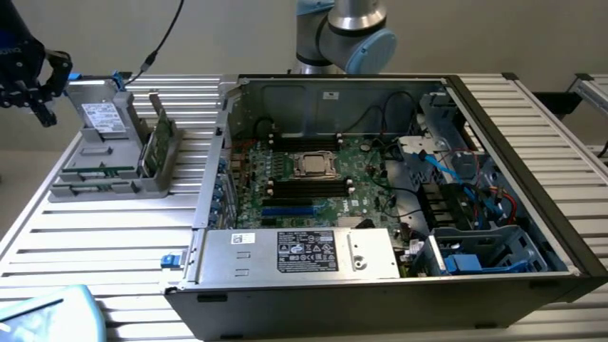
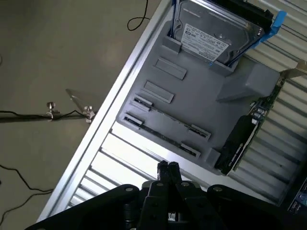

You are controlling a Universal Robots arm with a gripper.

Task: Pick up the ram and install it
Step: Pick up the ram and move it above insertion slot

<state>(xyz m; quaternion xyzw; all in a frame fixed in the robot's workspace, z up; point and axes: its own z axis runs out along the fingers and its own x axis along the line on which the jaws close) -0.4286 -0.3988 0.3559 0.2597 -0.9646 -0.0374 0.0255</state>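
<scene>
The grey holder (image 2: 201,91) carries 1 drive (image 2: 213,33), 1 upright green card (image 1: 164,142) and the ram (image 2: 170,120), which lies in a low front slot. The gripper (image 2: 168,168) hangs near the ram without touching it, fingers clenched on nothing.

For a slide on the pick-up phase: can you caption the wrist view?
Shut gripper above the slatted table, near the grey holder carrying the ram and hard drive.

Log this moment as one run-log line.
gripper: shut, empty | position: over table edge beside grey holder | ram: lying in holder, untouched | install: not done
</scene>
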